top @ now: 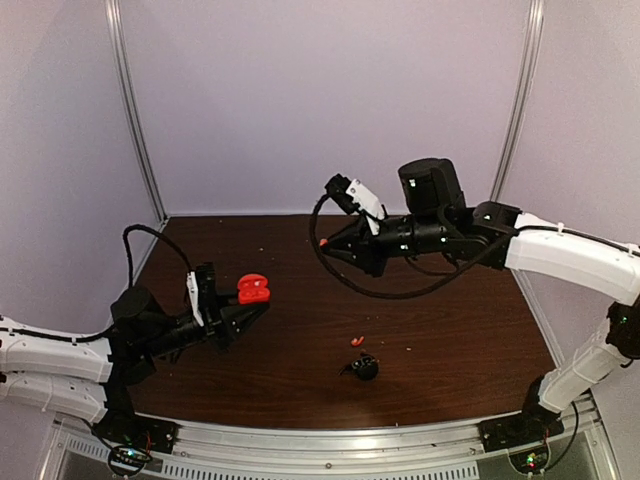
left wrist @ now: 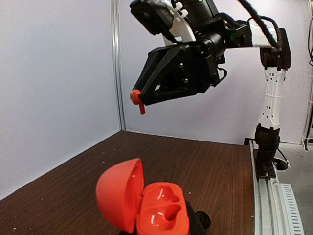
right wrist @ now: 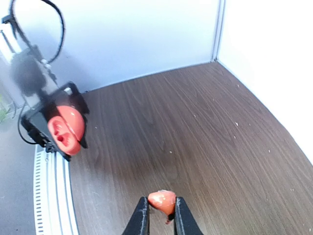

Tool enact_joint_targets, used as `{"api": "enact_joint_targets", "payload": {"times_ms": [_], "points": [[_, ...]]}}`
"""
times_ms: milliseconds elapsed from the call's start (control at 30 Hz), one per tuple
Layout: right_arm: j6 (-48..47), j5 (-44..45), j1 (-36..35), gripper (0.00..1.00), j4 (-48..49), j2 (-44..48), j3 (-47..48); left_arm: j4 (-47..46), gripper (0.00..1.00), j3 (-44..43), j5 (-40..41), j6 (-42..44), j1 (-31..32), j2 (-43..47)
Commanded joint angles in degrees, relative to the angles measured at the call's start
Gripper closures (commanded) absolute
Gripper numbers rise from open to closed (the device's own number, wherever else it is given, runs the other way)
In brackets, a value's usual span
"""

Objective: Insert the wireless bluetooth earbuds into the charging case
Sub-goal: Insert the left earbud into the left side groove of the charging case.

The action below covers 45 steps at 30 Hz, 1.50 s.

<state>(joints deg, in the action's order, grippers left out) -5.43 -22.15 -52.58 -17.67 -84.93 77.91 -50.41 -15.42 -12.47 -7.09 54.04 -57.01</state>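
Okay so, from the overhead camera: the left fingers are clamped on the open red charging case, holding it up off the worktop on the left side. The right fingers hang well apart from it, further back, pinching a red-orange earbud at their very tip. A second red-orange earbud lies on the worktop near the front, just beside a black lump I can't make out. From the left wrist, the case sits right under the lens, lid flipped up to the left, both sockets bare and facing up. The pinched bud hangs in the air beyond, bulb in the grip, stem pointing down and a touch right, so its long axis is near vertical. From the right wrist, the bud is squeezed between the two fingertips, with the case far off to the left. My worry: that's a sliver of a grip, so the bud could twist or pop out. And if the stem isn't lined up with a socket, pushing could shove the case around in the other grip.
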Motion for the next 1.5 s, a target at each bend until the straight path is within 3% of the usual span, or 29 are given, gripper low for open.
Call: {"api": "enact_joint_targets", "payload": {"times_ms": [0, 167, 433, 1467], "points": [[0.87, -4.09, -5.45, 0.90, 13.43, 6.06, -5.29, -7.37, 0.99, -1.79, -7.29, 3.68, -0.34, -1.62], [-0.02, -4.49, -11.89, 0.90, 20.21, 8.52, -7.81, -5.84, 0.99, -5.79, -15.64, 5.27, -0.34, -4.90], [0.26, -2.97, -18.17, 0.90, 25.85, 6.31, -8.90, -10.93, 0.99, -6.12, -18.67, 3.47, -0.26, -6.51], [5.17, 12.68, -21.12, 0.90, 30.61, -2.06, -7.52, -14.52, 1.00, -5.40, -8.38, 1.34, 0.36, -7.69]]}}
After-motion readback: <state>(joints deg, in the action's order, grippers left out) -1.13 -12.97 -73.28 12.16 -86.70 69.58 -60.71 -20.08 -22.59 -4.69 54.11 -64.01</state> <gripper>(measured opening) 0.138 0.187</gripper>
